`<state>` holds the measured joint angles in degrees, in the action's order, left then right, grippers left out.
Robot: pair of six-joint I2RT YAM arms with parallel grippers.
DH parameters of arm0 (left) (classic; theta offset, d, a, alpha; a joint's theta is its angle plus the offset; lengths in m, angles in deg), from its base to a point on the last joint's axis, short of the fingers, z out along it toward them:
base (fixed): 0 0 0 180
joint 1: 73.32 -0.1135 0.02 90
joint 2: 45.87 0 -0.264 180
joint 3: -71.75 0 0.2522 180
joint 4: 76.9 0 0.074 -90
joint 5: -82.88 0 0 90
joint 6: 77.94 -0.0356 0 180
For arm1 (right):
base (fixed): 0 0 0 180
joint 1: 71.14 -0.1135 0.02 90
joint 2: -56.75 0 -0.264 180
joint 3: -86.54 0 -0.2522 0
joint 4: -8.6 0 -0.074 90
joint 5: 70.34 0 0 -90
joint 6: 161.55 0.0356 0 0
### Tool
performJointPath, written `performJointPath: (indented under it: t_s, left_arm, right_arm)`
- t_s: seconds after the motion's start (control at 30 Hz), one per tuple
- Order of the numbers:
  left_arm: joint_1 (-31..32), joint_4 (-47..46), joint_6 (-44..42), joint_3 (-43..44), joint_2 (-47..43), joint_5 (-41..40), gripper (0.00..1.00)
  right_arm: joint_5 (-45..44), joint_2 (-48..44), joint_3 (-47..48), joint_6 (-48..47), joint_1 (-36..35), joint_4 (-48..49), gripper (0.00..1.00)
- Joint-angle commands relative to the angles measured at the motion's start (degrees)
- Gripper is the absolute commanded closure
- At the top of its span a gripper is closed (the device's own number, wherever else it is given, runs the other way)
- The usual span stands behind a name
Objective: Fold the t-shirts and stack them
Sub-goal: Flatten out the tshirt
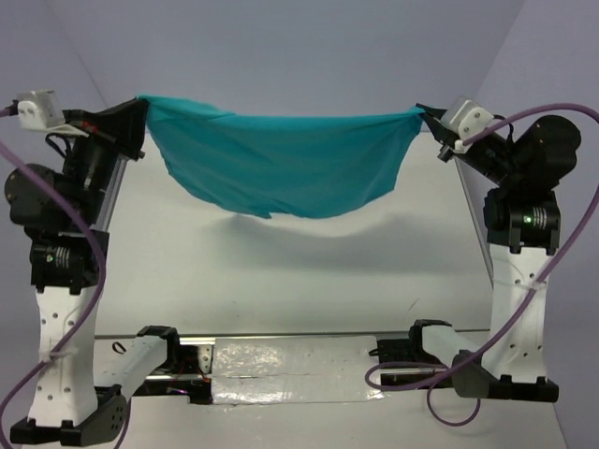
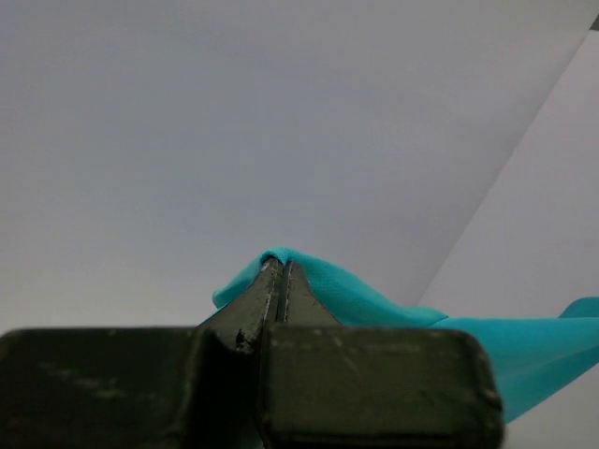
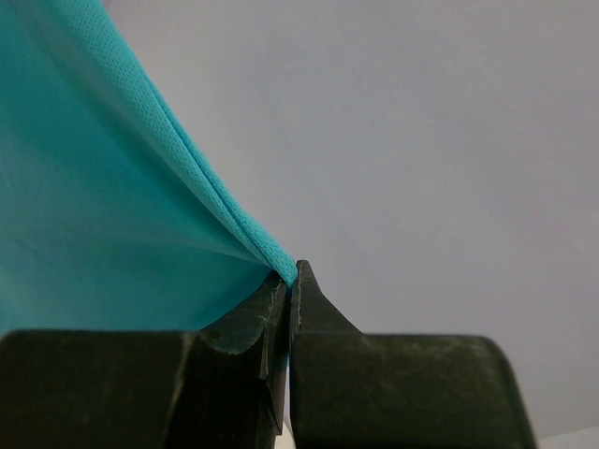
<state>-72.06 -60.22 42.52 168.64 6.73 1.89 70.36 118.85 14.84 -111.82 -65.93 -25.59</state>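
The teal t-shirt (image 1: 281, 159) hangs in the air between my two arms, stretched along its top edge and sagging in a curve above the white table (image 1: 281, 271). My left gripper (image 1: 142, 101) is shut on its left corner; in the left wrist view the cloth (image 2: 356, 290) wraps over the closed gripper (image 2: 283, 265). My right gripper (image 1: 421, 112) is shut on its right corner; in the right wrist view the hem (image 3: 140, 168) runs down into the closed gripper (image 3: 292, 271). No white tag shows.
Pale walls stand behind and at both sides. A strip of shiny tape (image 1: 290, 369) lies along the table's near edge between the arm bases. Purple cables (image 1: 562, 187) loop beside both arms. The shirt's shadow (image 1: 309, 238) falls on the table.
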Motion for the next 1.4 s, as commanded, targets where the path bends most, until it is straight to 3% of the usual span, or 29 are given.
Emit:
performJointPath:
  t_s: [0.0,0.1,0.27,0.43,0.6,0.87,1.17,1.37]
  left_arm:
    - [-0.3,2.2,1.2,2.6,-2.9,-2.2,1.00]
    - [-0.3,6.4,0.7,3.9,-4.8,-3.7,1.00]
    - [-0.3,11.3,-0.5,2.0,-4.1,-4.6,1.00]
    - [-0.3,5.3,1.5,-9.7,-2.2,-2.3,1.00]
    - [-0.3,-5.3,3.1,-18.2,5.3,0.3,1.00]
    - [-0.4,-17.2,3.6,-20.4,23.2,2.7,1.00]
    - [-0.4,-20.4,1.4,-12.4,41.1,-0.3,1.00]
    - [-0.4,-23.8,1.7,-8.4,48.2,-1.4,1.00]
  right_arm:
    - [1.4,-2.2,1.4,2.0,0.5,-1.8,0.99]
    - [-0.2,-4.0,1.0,1.1,0.5,-4.9,0.98]
    - [-4.3,-5.2,-8.1,-0.1,0.5,-6.6,0.98]
    - [-6.0,-2.8,-19.3,-0.9,0.5,-3.0,0.98]
    - [-7.4,3.8,-24.9,-0.8,0.4,5.3,0.98]
    - [-8.3,23.6,-22.2,-0.1,0.0,13.6,0.98]
    - [-12.7,42.9,-9.2,-1.3,-1.5,13.6,0.98]
    - [-16.9,49.7,-5.1,-2.7,-3.1,15.8,0.96]
